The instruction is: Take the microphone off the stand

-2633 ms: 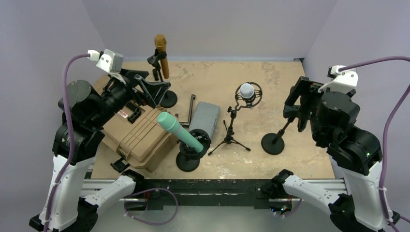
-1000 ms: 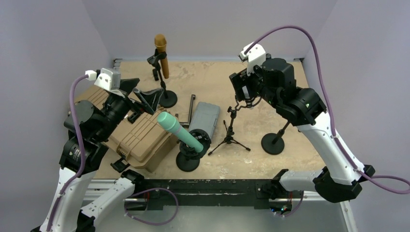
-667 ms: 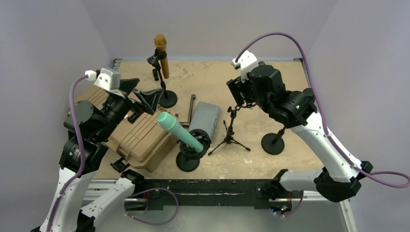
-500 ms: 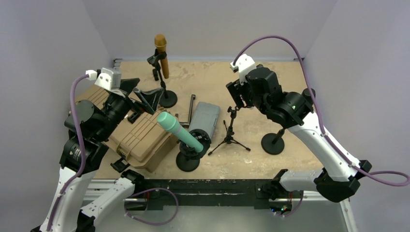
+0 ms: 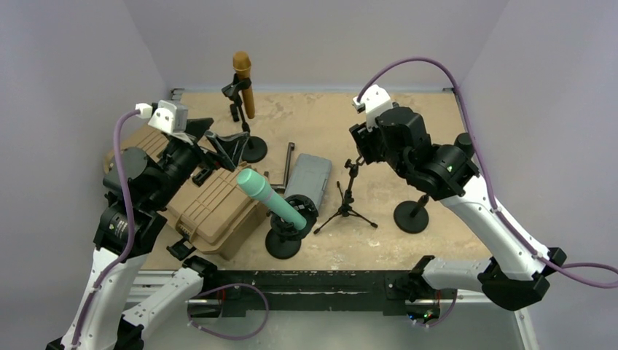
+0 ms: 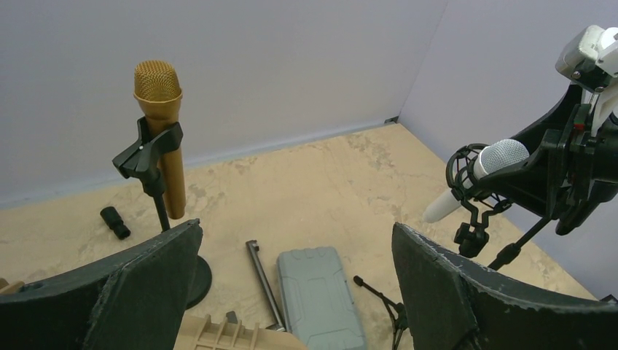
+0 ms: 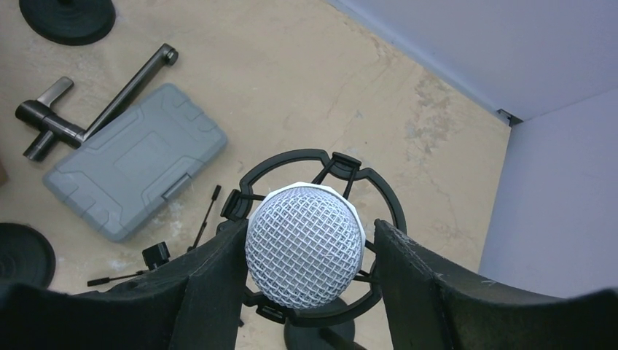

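Right tool (image 7: 310,227) is at the white mesh-headed microphone (image 7: 304,248), dead centre of the right wrist view. The mic sits in its black shock-mount ring (image 7: 344,163) on the little black tripod stand (image 5: 345,208), mid-bench (image 5: 408,117). The fingers (image 7: 208,292) flank the mesh head, half closed. The frame-left one is about touching and there's a sliver of gap on the other side, so no real grip. Left tool (image 6: 295,227) is spread wide by the tan hard plastic case (image 5: 211,208) at the overhead view's left, holding nothing.

I note the right fingers (image 5: 363,148) directly over the tripod stand (image 5: 345,208), covering its top. Left fingers (image 5: 235,144) spread wide above the tan case (image 5: 211,208).
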Robot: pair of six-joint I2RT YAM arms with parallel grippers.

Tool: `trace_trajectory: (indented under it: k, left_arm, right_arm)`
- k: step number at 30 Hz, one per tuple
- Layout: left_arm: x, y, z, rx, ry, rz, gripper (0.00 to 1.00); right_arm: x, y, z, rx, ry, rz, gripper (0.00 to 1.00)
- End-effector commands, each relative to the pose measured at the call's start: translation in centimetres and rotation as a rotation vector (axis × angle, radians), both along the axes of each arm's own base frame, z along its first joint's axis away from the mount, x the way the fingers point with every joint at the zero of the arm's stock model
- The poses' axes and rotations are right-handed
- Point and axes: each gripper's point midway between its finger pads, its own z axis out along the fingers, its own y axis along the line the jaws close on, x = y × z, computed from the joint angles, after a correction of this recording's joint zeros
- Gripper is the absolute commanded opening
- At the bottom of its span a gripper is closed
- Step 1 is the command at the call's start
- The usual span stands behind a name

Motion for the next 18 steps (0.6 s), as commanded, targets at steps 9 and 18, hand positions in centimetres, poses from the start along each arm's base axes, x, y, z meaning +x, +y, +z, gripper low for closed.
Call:
trace_trajectory:
  k: [9,18]
  left_arm:
    - [0.5,0.0,0.9,-0.011,-0.037,0.01,1.0]
    - [0.5,0.0,1.0,-0.014,-0.037,0.006,1.0]
  right_arm:
    - [-0.2,0.7,0.2,0.016,-0.011,0.021,0.46]
    - [-0.8,1.3,3.3,0.085,-0.055,0.062,0.16]
